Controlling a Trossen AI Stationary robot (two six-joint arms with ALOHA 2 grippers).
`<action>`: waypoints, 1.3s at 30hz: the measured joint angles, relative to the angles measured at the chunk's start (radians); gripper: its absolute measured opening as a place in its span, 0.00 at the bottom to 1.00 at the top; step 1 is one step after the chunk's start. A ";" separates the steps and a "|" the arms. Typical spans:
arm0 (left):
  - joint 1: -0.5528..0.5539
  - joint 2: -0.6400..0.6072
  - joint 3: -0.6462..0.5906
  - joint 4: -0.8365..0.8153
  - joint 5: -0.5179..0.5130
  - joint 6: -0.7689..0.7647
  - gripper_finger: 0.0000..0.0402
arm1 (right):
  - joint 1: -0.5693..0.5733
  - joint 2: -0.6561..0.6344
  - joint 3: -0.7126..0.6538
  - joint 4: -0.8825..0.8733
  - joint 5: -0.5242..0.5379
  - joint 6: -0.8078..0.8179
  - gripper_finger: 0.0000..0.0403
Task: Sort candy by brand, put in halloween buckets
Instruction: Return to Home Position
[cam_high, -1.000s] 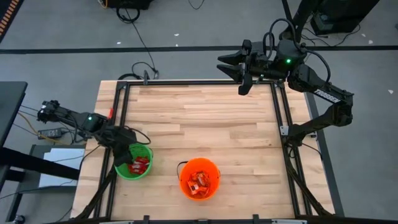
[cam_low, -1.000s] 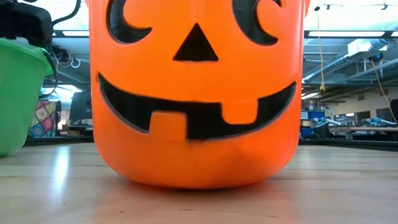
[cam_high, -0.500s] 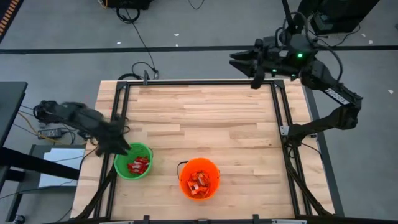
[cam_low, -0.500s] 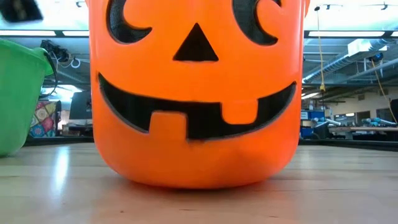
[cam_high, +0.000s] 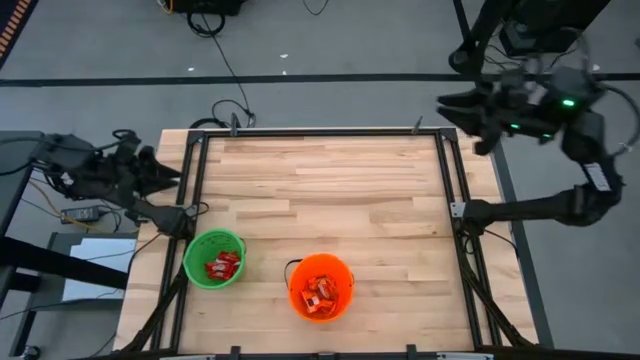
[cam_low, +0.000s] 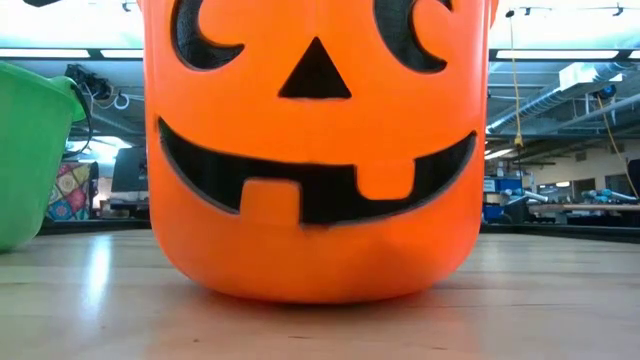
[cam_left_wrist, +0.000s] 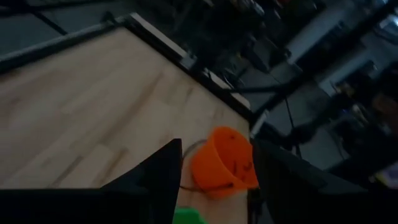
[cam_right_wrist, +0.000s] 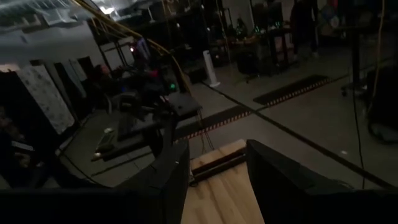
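Orange plastic pumpkin-face bucket (cam_high: 321, 287) and green plastic bucket (cam_high: 214, 260) are sitting on the wooden bench (cam_high: 320, 190), holding wrapped candy (cam_high: 320, 293).
Left gripper (cam_left_wrist: 216, 144) and right gripper (cam_right_wrist: 216, 148) are hovering at opposite bench edges, fingers spread, empty.

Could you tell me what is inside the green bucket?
Red-wrapped candy lies inside the green bucket, seen from above. Its floor beneath the pieces is covered, so any candy lower down cannot be seen.

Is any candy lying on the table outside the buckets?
No, the only candy in view sits inside the green bucket and the orange bucket.
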 joint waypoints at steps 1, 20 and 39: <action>0.000 -0.006 0.000 -0.001 -0.020 -0.007 0.50 | 0.000 -0.020 0.000 -0.010 -0.002 -0.002 0.42; 0.000 -0.019 -0.151 0.082 -0.208 0.048 0.50 | 0.000 -0.430 -0.092 -0.191 -0.065 -0.029 0.42; 0.000 -0.029 -0.465 0.321 -0.265 -0.003 0.50 | -0.008 -0.852 -0.714 -0.104 0.192 0.099 0.42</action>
